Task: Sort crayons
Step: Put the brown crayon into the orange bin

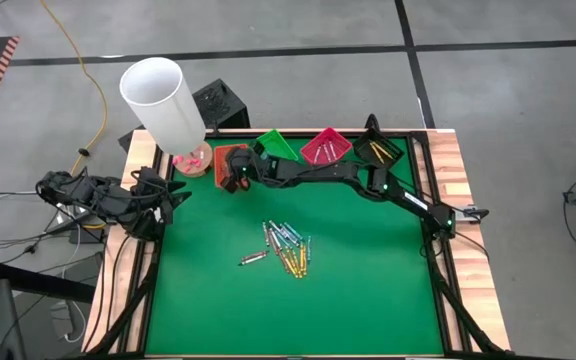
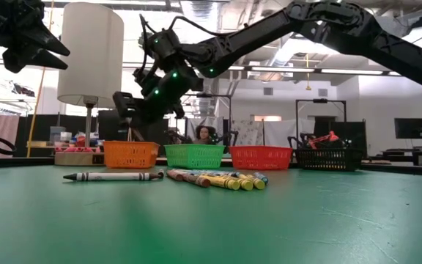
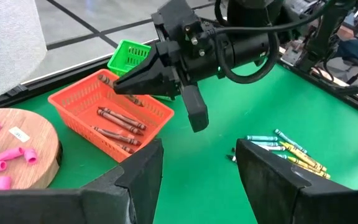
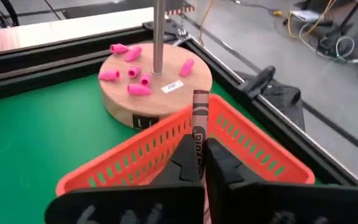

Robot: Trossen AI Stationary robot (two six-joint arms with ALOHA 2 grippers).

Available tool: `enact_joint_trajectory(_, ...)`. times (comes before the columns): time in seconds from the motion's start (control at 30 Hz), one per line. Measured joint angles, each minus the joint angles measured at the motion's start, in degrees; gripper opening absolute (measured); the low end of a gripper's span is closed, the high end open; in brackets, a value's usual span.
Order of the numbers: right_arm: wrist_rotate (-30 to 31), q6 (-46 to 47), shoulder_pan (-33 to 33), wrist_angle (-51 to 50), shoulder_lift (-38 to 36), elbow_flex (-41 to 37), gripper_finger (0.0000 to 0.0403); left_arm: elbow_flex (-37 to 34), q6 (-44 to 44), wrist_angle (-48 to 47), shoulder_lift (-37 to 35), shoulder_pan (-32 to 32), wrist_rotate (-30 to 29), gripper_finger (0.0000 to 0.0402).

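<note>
The left pincer (image 1: 173,196), fingers apart and empty, is waiting at the desk's (image 1: 368,300) left edge. The orange tray (image 4: 241,140), already holding brown crayons (image 3: 120,121), is lying directly under the right pincer (image 4: 199,163), which is clamping a brown crayon (image 4: 199,124), long axis pointing forward over the tray. The remaining crayons (image 1: 286,246) are lying mid-desk.

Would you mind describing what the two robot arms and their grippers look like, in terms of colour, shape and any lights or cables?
Both arms are black, built of slim jointed links. The right arm carries small green indicator lights at its joints and black cables looped along its wrist. The right gripper ends in two flat, tapering black fingers. The left gripper has two broad dark fingers with angular edges. The left arm looks equally dark and bulky.
</note>
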Motion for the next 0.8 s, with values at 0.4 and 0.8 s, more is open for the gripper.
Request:
enact_joint_trajectory(0.4,-0.09,1.46,-0.11,-3.45,0.22,-0.02,0.0066,0.00,-0.37,0.00,0.00,0.00,-0.04,0.0192)
enact_joint_trajectory(0.8,-6.90,-6.92,1.91,-9.20,-4.68,-0.07,0.0099,0.00,-0.37,-0.01,0.00,0.02,-0.07,0.0192)
